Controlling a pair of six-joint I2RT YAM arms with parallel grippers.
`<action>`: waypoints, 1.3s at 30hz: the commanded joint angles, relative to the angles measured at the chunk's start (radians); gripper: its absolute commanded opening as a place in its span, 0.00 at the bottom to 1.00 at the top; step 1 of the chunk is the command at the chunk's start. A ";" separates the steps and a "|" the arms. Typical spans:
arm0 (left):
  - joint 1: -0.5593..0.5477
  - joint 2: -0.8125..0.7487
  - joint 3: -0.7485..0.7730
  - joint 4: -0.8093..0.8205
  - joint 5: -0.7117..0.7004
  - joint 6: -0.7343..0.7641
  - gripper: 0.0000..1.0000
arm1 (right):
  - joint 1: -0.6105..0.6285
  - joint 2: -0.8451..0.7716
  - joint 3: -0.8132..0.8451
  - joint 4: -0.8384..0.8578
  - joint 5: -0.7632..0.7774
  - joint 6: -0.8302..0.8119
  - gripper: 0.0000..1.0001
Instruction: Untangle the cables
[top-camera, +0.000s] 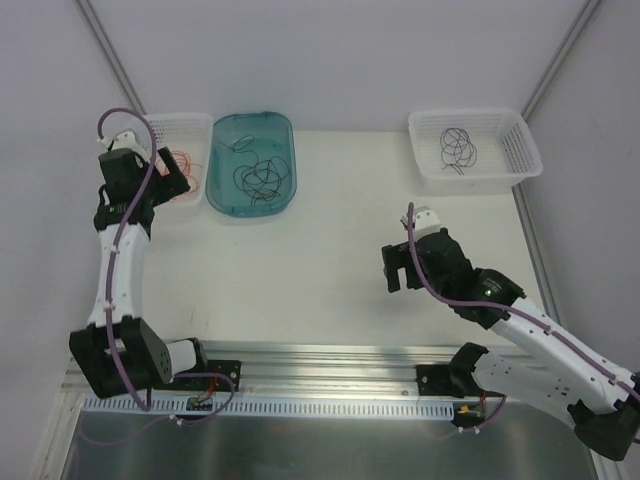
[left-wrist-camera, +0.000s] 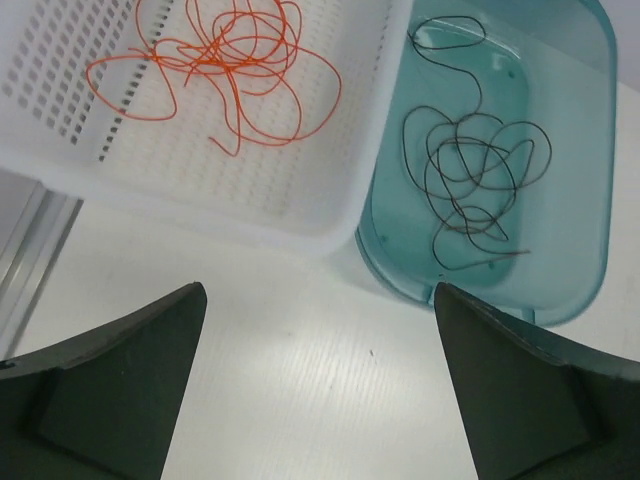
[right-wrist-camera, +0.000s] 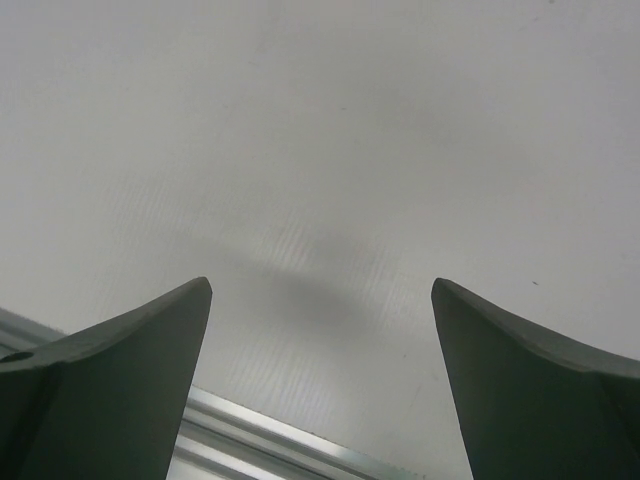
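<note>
1. Top view: each strand sat in its own bin, so the sort looked finished. The orange cable was in the left white basket, the black cable in the teal tray, and another dark cable in the right basket.
2. Left wrist view: the left fingers were apart and empty, beside the orange's basket.
3. Right wrist view: the right fingers were apart and empty above the bare surface.

A white basket sits just beside a teal tub, a second white basket well apart across the table.
</note>
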 joint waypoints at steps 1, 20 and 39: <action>-0.008 -0.292 -0.206 -0.006 0.116 -0.025 0.99 | -0.040 -0.060 0.061 -0.077 0.137 -0.002 0.97; -0.233 -1.137 -0.213 -0.530 0.020 0.097 0.99 | -0.066 -0.529 0.111 -0.426 0.633 0.131 0.97; -0.314 -1.276 -0.271 -0.551 -0.406 -0.010 0.99 | -0.052 -0.993 -0.003 -0.397 0.616 0.099 0.97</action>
